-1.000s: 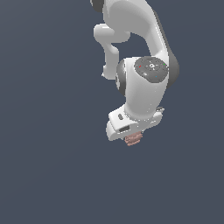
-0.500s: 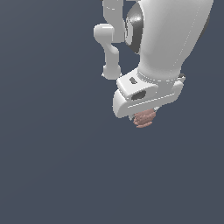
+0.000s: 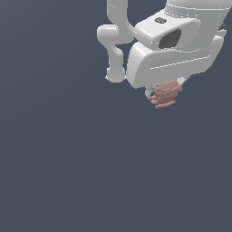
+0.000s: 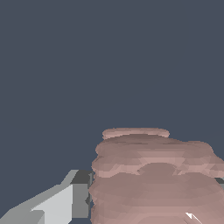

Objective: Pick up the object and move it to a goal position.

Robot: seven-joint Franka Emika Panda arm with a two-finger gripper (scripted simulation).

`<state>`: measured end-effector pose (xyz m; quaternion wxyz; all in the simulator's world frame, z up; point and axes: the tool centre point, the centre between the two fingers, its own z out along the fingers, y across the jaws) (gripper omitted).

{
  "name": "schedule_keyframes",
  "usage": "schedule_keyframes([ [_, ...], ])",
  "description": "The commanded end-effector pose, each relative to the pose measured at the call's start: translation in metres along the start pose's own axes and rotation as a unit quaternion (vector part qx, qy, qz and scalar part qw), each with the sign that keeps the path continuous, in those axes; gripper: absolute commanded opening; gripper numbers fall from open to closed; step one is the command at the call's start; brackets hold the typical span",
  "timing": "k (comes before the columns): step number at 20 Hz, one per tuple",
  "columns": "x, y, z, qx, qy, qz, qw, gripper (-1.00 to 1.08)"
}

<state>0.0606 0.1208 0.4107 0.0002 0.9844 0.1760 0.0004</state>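
Note:
The object (image 3: 165, 94) is a small pinkish-brown ridged lump hanging under the white hand of the arm, in the upper right of the exterior view. My gripper (image 3: 161, 93) is shut on it; the hand's body covers most of the fingers. In the wrist view the object (image 4: 153, 175) fills much of the picture, with one grey finger (image 4: 65, 203) pressed against its side. The other finger is mostly hidden behind the lump.
The white arm (image 3: 117, 41) rises out of the picture above the hand. Everything else in both views is a flat dark blue-grey surface (image 3: 68, 172) with no other objects or edges showing.
The hand with the object has moved toward the exterior view's right and closer to the camera, looking larger. The grip on the object has held throughout.

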Motion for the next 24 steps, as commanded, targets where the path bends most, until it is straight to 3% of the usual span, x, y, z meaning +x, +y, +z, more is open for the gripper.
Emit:
schedule_keyframes([
  [1, -0.001, -0.005, -0.022, 0.000, 0.000, 0.000, 1.0000, -1.00],
  [11, -0.001, -0.017, -0.076, 0.000, 0.000, 0.000, 1.0000, -1.00],
  [24, -0.001, -0.019, -0.092, 0.000, 0.000, 0.000, 1.0000, -1.00],
])
